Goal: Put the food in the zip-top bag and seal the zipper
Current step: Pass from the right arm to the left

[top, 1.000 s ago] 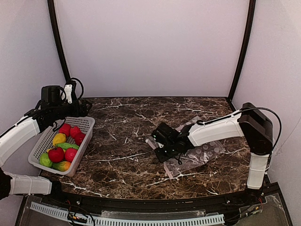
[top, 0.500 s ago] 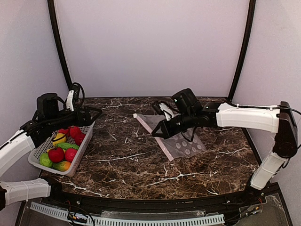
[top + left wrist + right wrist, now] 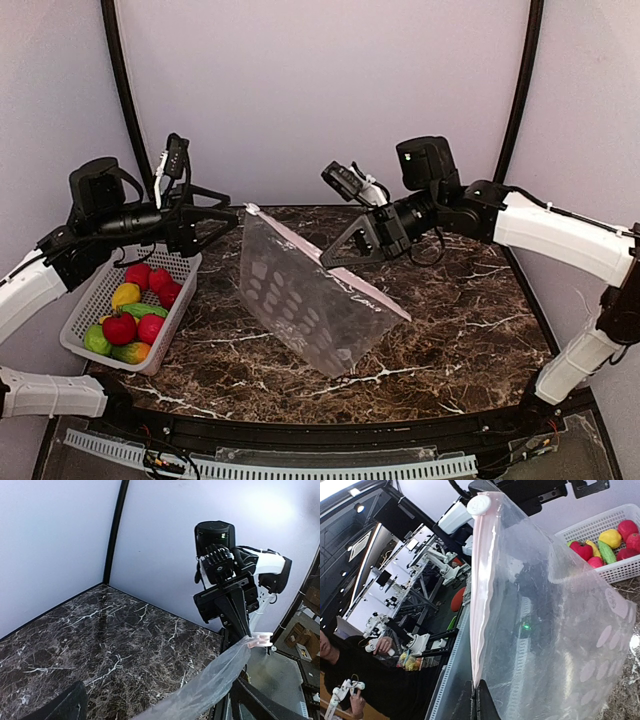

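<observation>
The zip-top bag hangs lifted and tilted, its lower corner touching the table. My right gripper is shut on the bag's pink zipper; in the right wrist view its jaws pinch the strip, and the white slider sits at the far end. My left gripper is open, right by the slider corner. In the left wrist view the bag edge runs between the spread fingers. The food lies in the basket.
The white mesh basket stands at the table's left edge, below my left arm; it also shows in the right wrist view. Black frame posts and white walls enclose the back and sides.
My right gripper lifted the bag off the table, up and to the left, until it hangs. My left arm rose from above the basket and swung right to the slider corner.
</observation>
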Motion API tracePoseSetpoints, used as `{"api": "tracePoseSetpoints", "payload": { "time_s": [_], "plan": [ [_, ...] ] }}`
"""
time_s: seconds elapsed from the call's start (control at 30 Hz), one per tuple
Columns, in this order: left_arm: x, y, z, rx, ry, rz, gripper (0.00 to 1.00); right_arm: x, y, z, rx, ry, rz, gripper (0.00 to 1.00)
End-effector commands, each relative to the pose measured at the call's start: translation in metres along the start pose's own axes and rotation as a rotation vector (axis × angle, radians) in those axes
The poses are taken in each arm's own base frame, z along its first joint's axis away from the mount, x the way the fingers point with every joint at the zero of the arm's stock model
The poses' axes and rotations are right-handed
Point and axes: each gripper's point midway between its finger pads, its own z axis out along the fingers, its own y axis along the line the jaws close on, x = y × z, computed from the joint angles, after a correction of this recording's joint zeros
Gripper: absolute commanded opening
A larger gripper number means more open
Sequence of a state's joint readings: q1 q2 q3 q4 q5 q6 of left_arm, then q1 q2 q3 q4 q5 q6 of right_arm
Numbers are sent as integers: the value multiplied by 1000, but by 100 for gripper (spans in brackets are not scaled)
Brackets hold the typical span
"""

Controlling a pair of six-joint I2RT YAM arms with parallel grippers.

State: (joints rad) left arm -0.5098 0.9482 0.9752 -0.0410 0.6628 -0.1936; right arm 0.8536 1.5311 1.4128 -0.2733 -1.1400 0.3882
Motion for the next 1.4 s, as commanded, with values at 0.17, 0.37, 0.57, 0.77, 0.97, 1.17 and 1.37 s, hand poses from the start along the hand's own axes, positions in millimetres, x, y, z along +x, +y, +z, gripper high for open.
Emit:
{"api": "tracePoseSetpoints", "payload": {
  "time_s": [0.17,0.37,0.57,0.77,0.97,1.17,1.37],
  "plan": [
    [-5,-58,28,285,49,75,83,7,45,-9,-175,23,-25,0],
    [-1,-73,37,373,85,47,54,7,47,-10,-175,20,-26,0],
    [-5,-76,35,378,63,48,42,7,46,-10,-176,22,-21,0],
    [-9,-79,33,392,42,45,42,7,45,-10,-175,22,-20,0],
    [-11,-82,32,412,33,40,35,9,42,-9,-173,21,-8,0],
    [-11,-83,32,424,28,32,12,9,38,-8,-162,16,-1,0],
    [-2,-79,34,407,54,19,1,6,33,-10,-131,-3,3,6]
  ]
}}
